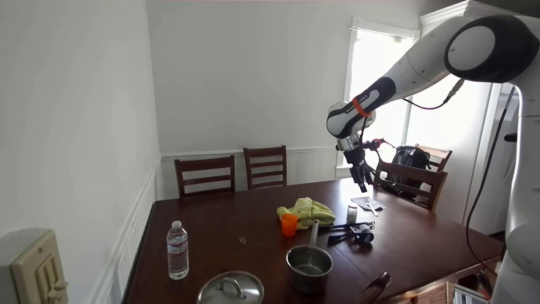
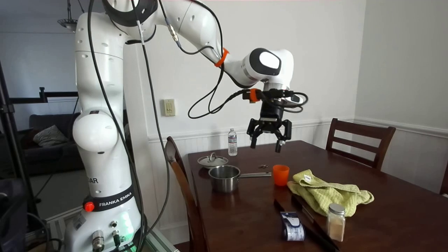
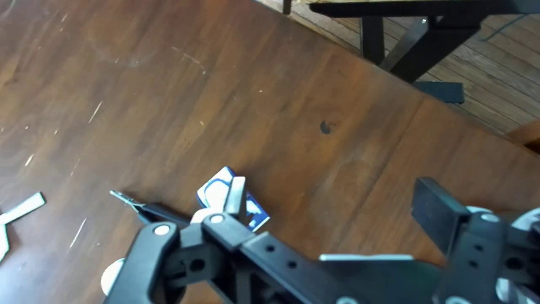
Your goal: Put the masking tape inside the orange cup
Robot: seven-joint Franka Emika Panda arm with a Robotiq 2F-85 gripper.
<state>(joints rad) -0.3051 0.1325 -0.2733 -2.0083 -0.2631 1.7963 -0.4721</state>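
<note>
- The masking tape [image 2: 293, 227], as I take this blue-and-white labelled piece, lies on the tabletop [image 2: 241, 220], outside the orange cup [image 2: 281, 175] and apart from it.
- It is among dark long tools [image 2: 320, 233]; whether it rests upon them, I cannot tell.
- The clear jar [image 2: 336, 223] stands upright near the tape.
- The orange cup stands upright; just beside it is the crumpled yellow-green towel [image 2: 327, 192].
- The steel pot [image 1: 310, 283] stands so that its handle ends near the cup.
- The lid [image 1: 231, 291] lies near the pot, and the water bottle [image 1: 177, 253] stands upright, well apart from the cup.
- The fingers [image 2: 253, 140] are in the air above the tabletop, spread apart from each other, in released state.
- Wooden chairs [image 1: 265, 152] stand around the tabletop, in both exterior views.
</note>
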